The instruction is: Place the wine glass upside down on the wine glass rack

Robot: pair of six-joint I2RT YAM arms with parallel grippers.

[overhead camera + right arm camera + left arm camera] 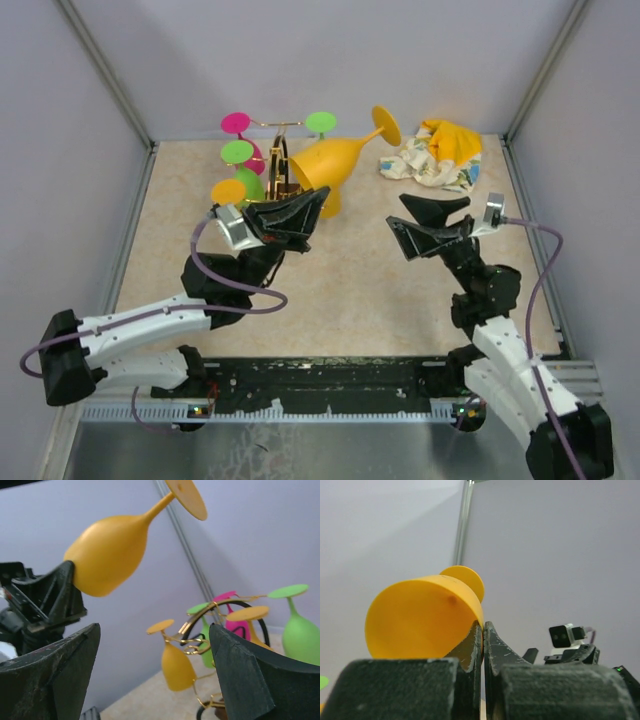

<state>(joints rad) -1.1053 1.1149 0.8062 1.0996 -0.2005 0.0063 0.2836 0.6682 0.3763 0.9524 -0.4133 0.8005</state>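
Observation:
The yellow-orange wine glass (325,168) is off the table, tilted on its side, with its foot (387,125) pointing to the far right. My left gripper (300,215) is shut on the rim of its bowl. The left wrist view shows the bowl (420,622) with its wall pinched between my closed fingertips (483,626). The gold wire wine glass rack (281,165) stands just left of the glass, with pink, green and orange glasses hung upside down on it. My right gripper (430,225) is open and empty to the right. Its view shows the held glass (107,552) and the rack (220,611).
A crumpled white and yellow cloth (435,155) lies at the far right. Hung glasses on the rack include a pink one (235,123), a green one (320,122) and an orange one (228,190). Grey walls close in the table on three sides.

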